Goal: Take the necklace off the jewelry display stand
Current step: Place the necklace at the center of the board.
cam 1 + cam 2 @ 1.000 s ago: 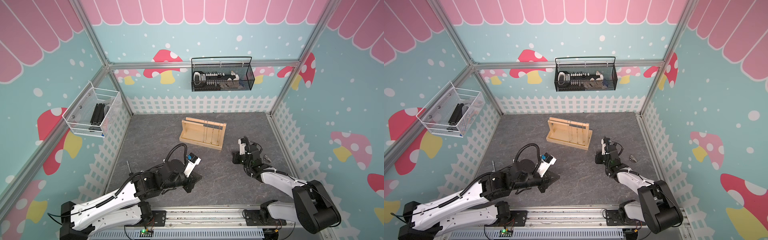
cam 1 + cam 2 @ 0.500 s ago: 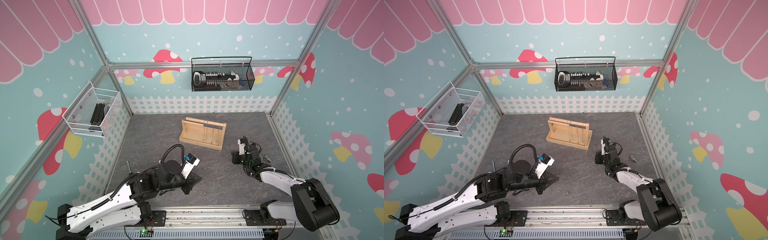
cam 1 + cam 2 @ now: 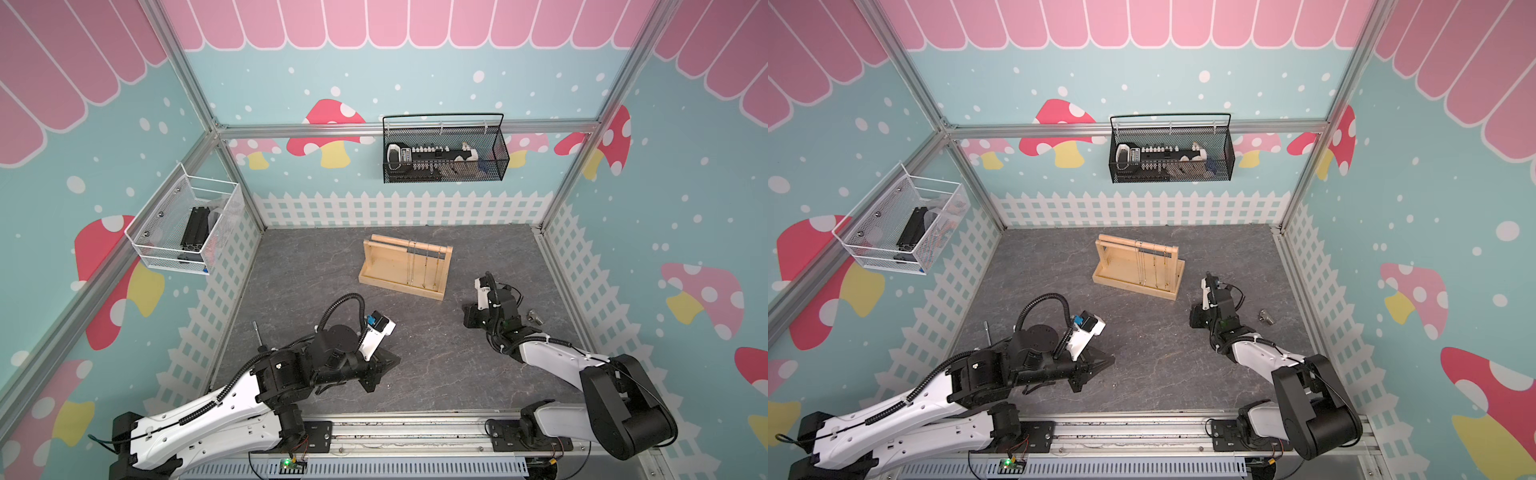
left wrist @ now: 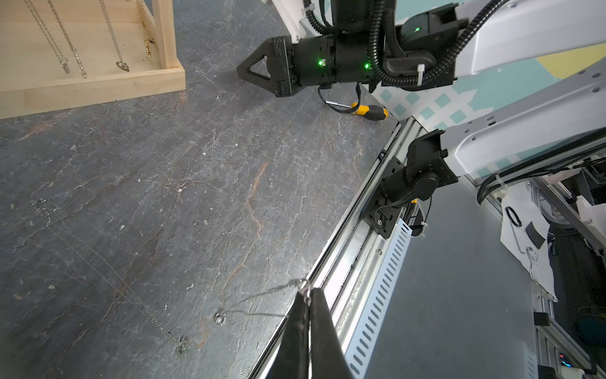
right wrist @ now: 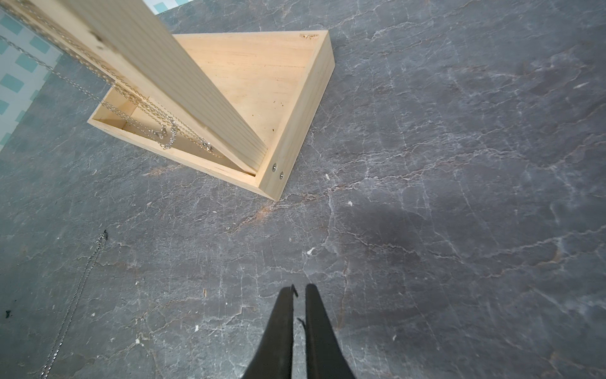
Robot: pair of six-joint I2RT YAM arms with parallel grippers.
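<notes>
My left arm, drawn back towards the front rail over the past second, carries a thin silver chain necklace (image 4: 278,288) away from the stand. My left gripper (image 4: 307,292) is clamped fully together on the chain. The rest droops to the dark grey, stone-patterned desk (image 3: 316,266), where its small ring pendant (image 4: 219,318) touches down. The arm is held well above the desk, forearm close to level, gripper pointing across the front of the desk. A second fine chain (image 4: 131,299) lies flat on the desk nearby, held by nothing.

At centre, well apart from the held necklace, stands the pale wooden jewelry display stand (image 3: 399,287), a tray base with two end boards and dowel rods. Several chains (image 3: 426,266) hang from its rods. As I judge it, the retreat means this necklace is clear of the rods, and only setting it down and letting go remains.

On the right, my right arm has not moved. Folded low, it points my right gripper (image 5: 300,288) at the desk near the stand's end board, jaws all but closed and empty.
</notes>
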